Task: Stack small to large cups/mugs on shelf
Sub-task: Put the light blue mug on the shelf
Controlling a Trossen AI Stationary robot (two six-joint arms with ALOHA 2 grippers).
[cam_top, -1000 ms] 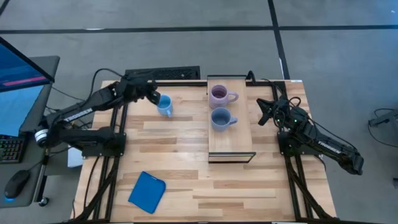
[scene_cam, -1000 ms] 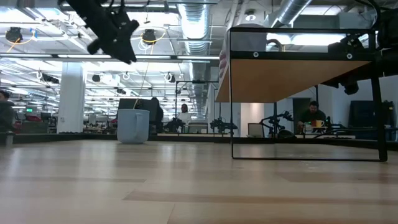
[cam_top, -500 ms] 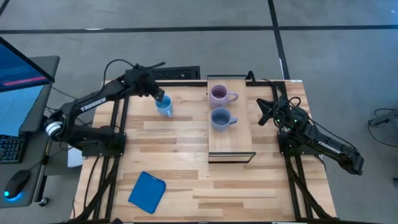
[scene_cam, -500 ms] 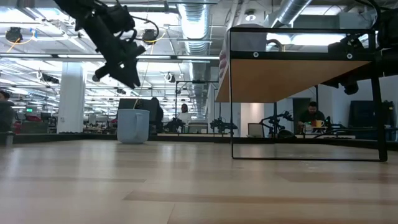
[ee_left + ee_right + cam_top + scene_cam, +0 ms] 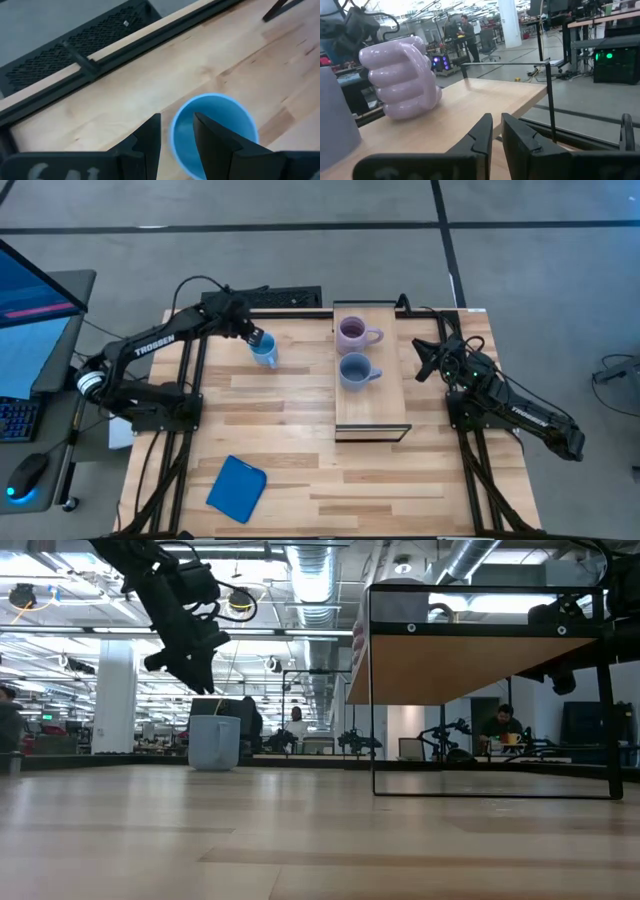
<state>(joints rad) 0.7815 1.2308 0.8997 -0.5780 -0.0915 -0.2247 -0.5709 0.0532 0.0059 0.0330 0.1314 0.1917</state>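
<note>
The left gripper (image 5: 256, 338) hangs above the blue mug (image 5: 265, 352), its two fingers (image 5: 150, 140) slightly parted with a narrow gap between them and nothing held. In the left wrist view, one finger lies over the mug's rim and the other just outside it. In the low view the gripper (image 5: 190, 675) is clear of the mug (image 5: 214, 742), which stands upright on the desk (image 5: 290, 440).

There are three mugs in all. The blue one is on the desk, left of the shelf (image 5: 371, 405) and near the desk's far edge. The other two stand on the shelf: the purple mug (image 5: 352, 333) at its far end and the grey-blue mug (image 5: 353, 370) just in front of it, near the shelf's middle. Both have their handles pointing right. The front half of the shelf is bare wood.

The right gripper (image 5: 428, 362) waits to the right of the shelf, level with the grey-blue mug. Its fingers (image 5: 520, 137) are nearly together and hold nothing, and the purple mug (image 5: 402, 82) shows beyond them.

One blue pad (image 5: 237, 488) lies on the desk, well to the left of the shelf's near end.
</note>
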